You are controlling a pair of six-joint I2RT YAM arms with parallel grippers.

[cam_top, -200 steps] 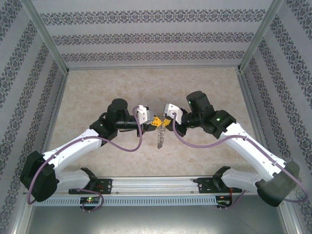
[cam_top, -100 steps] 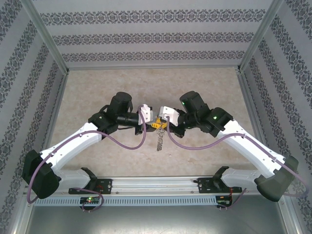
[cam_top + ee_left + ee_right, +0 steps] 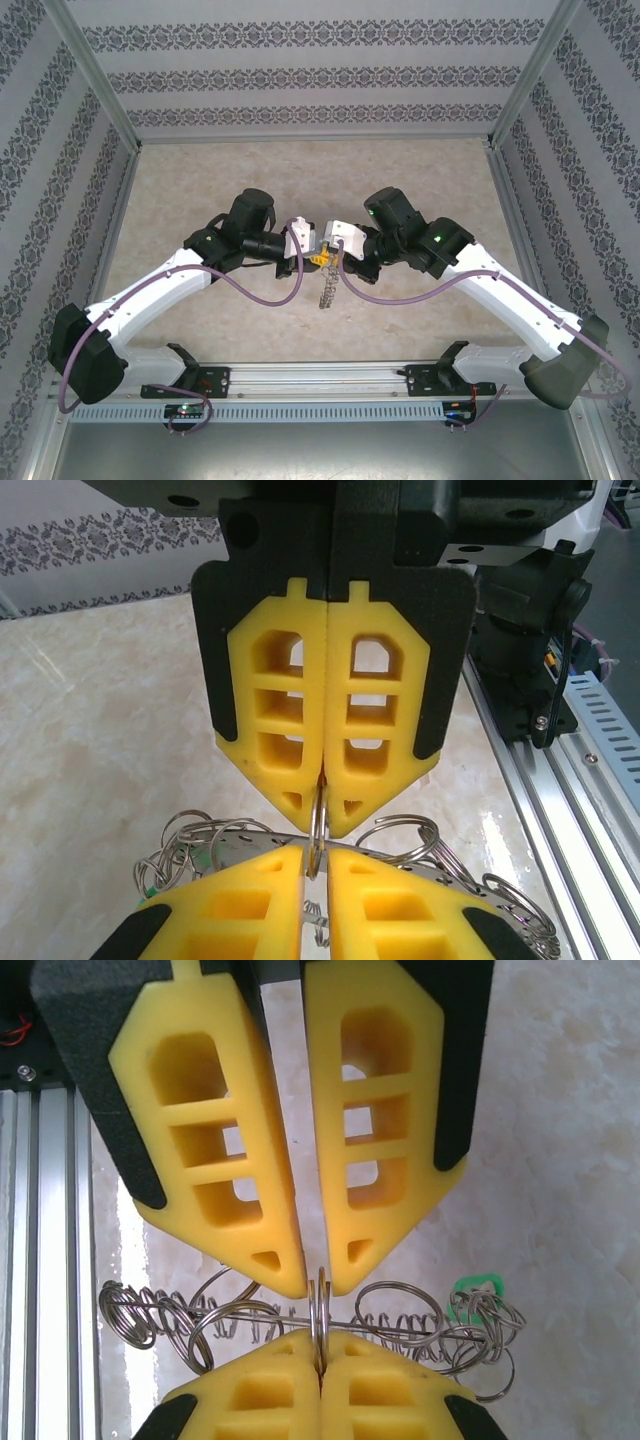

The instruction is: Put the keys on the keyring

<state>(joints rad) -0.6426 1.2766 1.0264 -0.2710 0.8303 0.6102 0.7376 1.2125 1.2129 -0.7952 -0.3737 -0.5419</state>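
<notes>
From above, the left pincer [image 3: 317, 256] and right pincer [image 3: 329, 257] meet tip to tip over the table [image 3: 200, 190]; the keyring [image 3: 326, 287] dangles just below both. In the left wrist view, the left pincer [image 3: 316, 858] stands slightly spread at the bottom, one loop of the keyring [image 3: 318, 830] in its gap; opposite, the right pincer [image 3: 322, 810] is pressed together on that loop. In the right wrist view, the right pincer [image 3: 320, 1348] pinches the keyring [image 3: 320, 1312]; the left pincer [image 3: 318, 1282] flanks it with a narrow gap; a green key [image 3: 477, 1286] hangs to the right of the tips.
</notes>
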